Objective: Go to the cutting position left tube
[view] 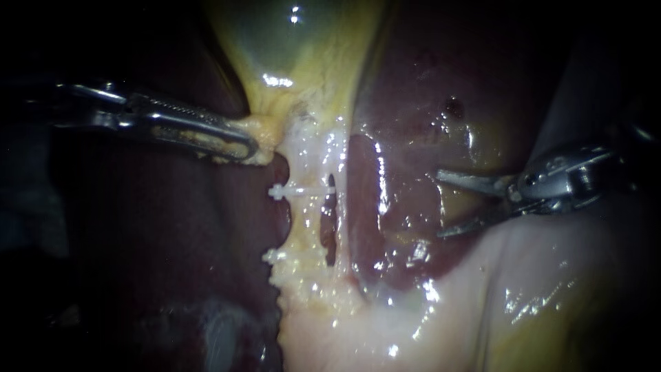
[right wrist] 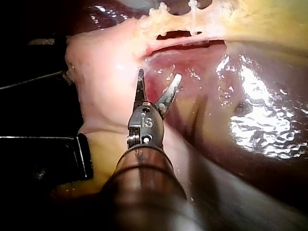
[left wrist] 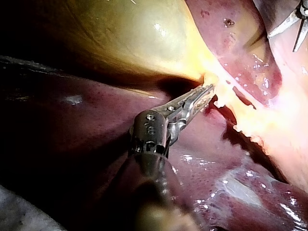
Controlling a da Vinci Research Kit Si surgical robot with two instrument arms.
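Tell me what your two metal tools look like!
My left instrument is silver metal, with long, narrow jaws ridged like tiny teeth. My right instrument is silver too, with two thin pointed blades like small scissors, on a jointed wrist and a dark shaft.

Left instrument (view: 248, 146): silvery steel, long narrow end effector with toothed inner faces, round pins at the wrist. Right instrument (view: 441, 204): two slim pointed blades, grey pinned hinge, dark shaft (right wrist: 144, 192).
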